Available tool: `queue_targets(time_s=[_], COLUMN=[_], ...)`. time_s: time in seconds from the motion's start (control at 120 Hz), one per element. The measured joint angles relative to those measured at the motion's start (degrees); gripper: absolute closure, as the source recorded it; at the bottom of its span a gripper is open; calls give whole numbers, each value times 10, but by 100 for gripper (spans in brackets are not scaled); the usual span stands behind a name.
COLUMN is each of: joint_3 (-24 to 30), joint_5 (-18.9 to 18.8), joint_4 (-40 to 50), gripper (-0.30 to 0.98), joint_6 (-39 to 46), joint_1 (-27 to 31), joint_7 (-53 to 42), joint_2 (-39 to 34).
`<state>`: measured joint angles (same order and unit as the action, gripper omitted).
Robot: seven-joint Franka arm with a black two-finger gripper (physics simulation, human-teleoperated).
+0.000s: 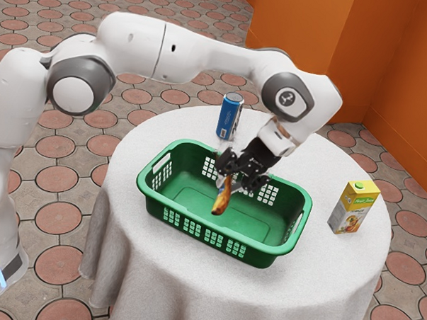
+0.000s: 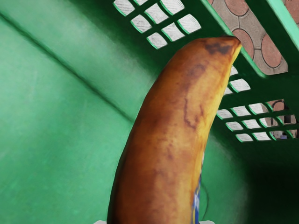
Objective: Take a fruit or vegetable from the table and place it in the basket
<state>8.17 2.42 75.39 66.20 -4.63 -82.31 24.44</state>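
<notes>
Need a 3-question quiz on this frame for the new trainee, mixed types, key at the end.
1. Multiple choice. What is the gripper holding over the basket?
a) a carton
b) a banana
c) a lemon

2. True or false. The carton stands inside the basket.

3. Fill in one colour. The can standing on the table is mostly ____.

Key: 1 b; 2 false; 3 blue.
</notes>
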Motion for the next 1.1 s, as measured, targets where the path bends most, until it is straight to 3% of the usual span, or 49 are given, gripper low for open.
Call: queue_targets(time_s=[0.367, 0.508, 0.65, 0.817, 0.917, 1.0, 1.1], joint_3=[-1, 0, -3, 5, 41, 41, 26], joint_5=[0, -1, -7, -45, -103, -154, -183], joint_4=[28, 28, -2, -111, -169, -177, -176], gripper=[50, 22, 10, 5, 4, 3, 3], joint_6=[33, 33, 28, -31, -81, -120, -147], joint_1=[1, 0, 0, -14, -23, 0, 34], joint_7=[19, 20, 20, 22, 22, 22, 23], joint_2=[25, 27, 12, -43, -102, -127, -118])
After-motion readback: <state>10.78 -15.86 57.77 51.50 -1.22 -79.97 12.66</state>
